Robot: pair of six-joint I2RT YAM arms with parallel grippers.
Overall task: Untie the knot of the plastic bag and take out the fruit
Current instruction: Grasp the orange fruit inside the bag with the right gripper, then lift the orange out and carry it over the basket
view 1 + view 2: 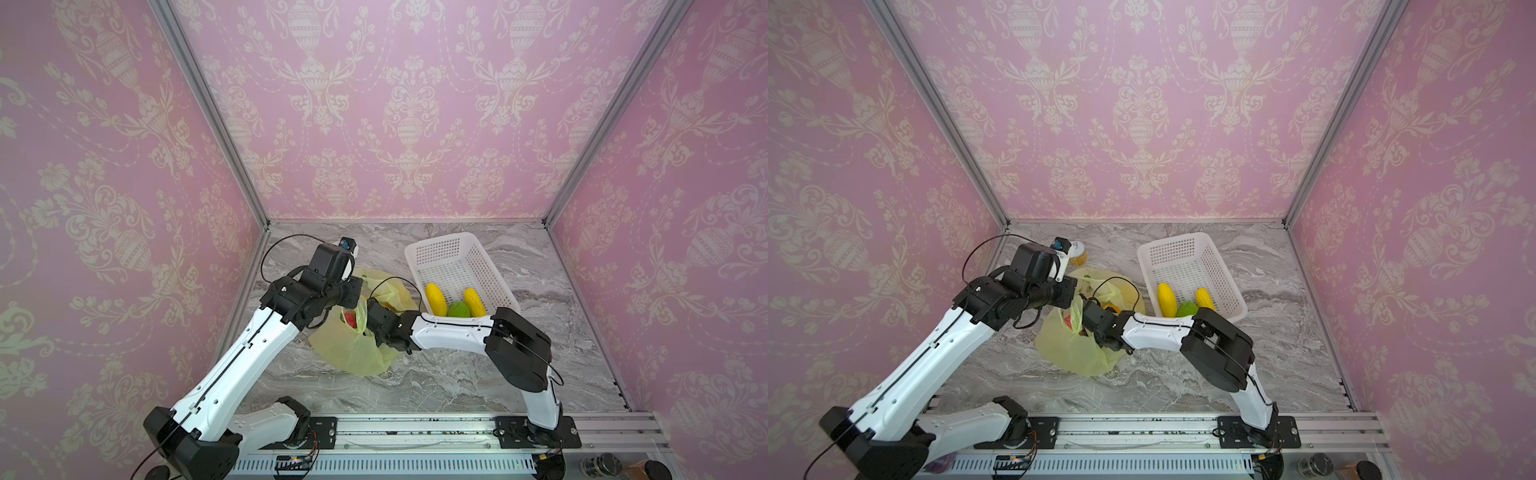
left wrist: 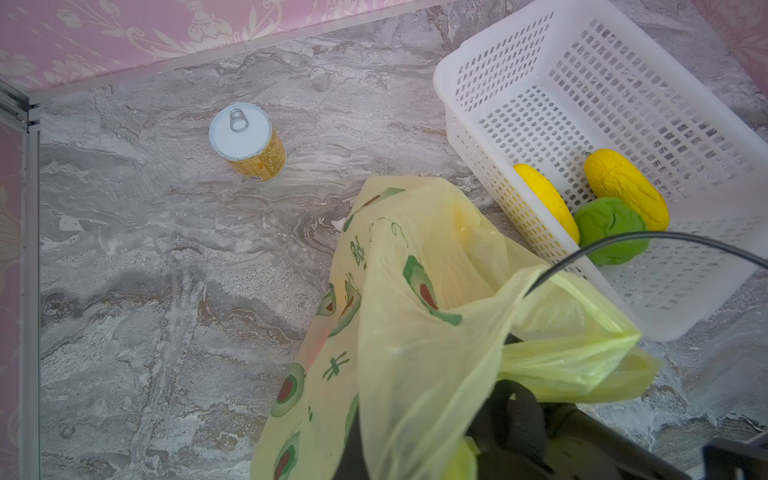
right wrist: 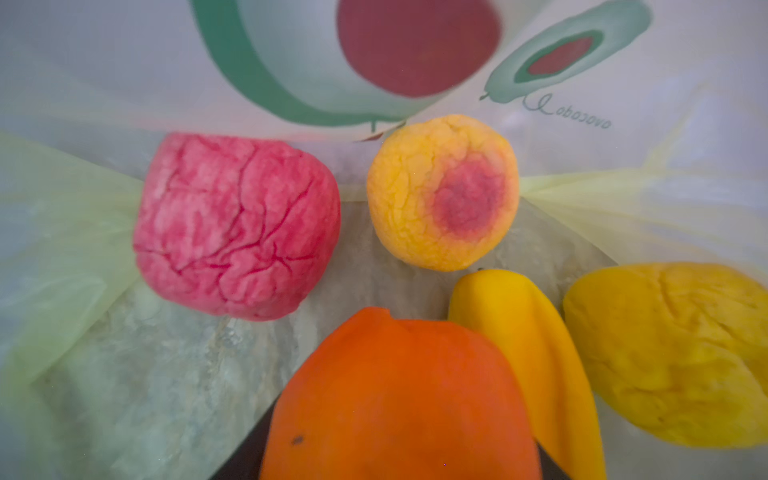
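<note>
sitting dead ahead of the right gripper (image 3: pixel 397 465), the orange fruit (image 3: pixel 399 395) lies inside the opened plastic bag (image 1: pixel 353 353) just beside the basket (image 1: pixel 432 249); jaws flank it, but whether they pinch cannot be told. the left gripper (image 2: pixel 498 440), clamped on that plastic bag, holds its mouth up.

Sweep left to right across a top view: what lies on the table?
Bag → yellow fruit → green fruit → another yellow fruit, these three in the basket.
</note>
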